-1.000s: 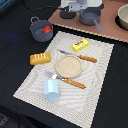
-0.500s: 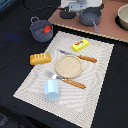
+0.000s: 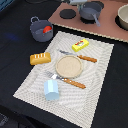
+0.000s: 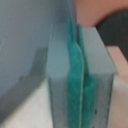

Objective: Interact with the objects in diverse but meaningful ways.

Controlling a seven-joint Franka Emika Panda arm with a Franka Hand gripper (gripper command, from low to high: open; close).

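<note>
Two grey pots show in the exterior view: one pot (image 3: pixel 40 29) sits on the dark tabletop just off the far corner of the striped mat (image 3: pixel 95 95) toward the exterior view's left, w/ the red tomato (image 3: pixel 47 29) inside it against the wall nearest the mat. The second pot (image 3: pixel 92 11) is held up by the gripper just above the pinkish board (image 3: pixel 107 31) along the far edge, its handle pointing toward the mat; a black round disc (image 3: pixel 67 13) lies beside it on the same board, and a pale bowl (image 3: pixel 123 16) sits at the board's end on the exterior view's right, partly cut off.

On the mat: yellow packet (image 3: pixel 80 45) near the far edge, tilted; bread loaf (image 3: pixel 40 58) near the edge on the exterior view's left; light-blue cup (image 3: pixel 51 90) upright near the near edge. Tan plate (image 3: pixel 68 65) is about mid-mat. Knife (image 3: pixel 80 56) lies just past the plate's far side, fork (image 3: pixel 67 80) just at its near side, both w/ orange handles toward the exterior view's right.

Gripper (image 4: pixel 78 90): wrist view shows grey fingers (image 4: pixel 60 75) w/ green pads (image 4: pixel 74 75) part open, holding the second pot. Background there is blurred grey and pink; can't tell what it is. In the exterior view only a blurred bit of arm shows at the far edge above the board.
</note>
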